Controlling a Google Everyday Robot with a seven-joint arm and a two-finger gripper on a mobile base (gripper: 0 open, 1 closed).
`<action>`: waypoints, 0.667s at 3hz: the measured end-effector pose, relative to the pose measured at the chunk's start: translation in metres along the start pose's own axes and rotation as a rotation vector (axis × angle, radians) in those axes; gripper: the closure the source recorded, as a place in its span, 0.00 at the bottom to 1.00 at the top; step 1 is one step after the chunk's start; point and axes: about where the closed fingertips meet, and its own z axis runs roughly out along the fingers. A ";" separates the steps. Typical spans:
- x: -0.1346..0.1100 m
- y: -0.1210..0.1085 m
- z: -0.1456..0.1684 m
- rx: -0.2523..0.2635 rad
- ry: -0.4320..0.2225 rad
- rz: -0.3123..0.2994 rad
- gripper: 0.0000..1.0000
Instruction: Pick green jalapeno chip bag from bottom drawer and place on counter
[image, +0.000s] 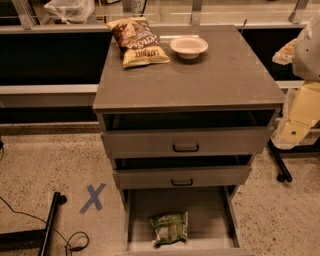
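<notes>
above a speckled floor (50, 165), the bottom drawer (150, 205) is seen open, with the green jalapeno chip bag (170, 228) laid inside near its front. a brown chip bag (137, 42) and a white bowl (189, 46) are set on the desk (215, 75). the end effector (295, 131) is held off its right side; it is open.

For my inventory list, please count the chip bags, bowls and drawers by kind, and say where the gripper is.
Chip bags: 2, a small crinkly light-green foil bag in the bottom drawer, a larger brown-and-tan bag on the grey-brown counter.
Bowls: 1, round white bowl on the counter.
Drawers: 3.
Total: 6.
The gripper is at the picture's right edge, beside the counter.
</notes>
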 end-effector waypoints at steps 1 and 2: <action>0.000 0.000 0.000 0.000 0.000 0.000 0.00; -0.002 -0.003 0.019 -0.038 -0.026 -0.014 0.00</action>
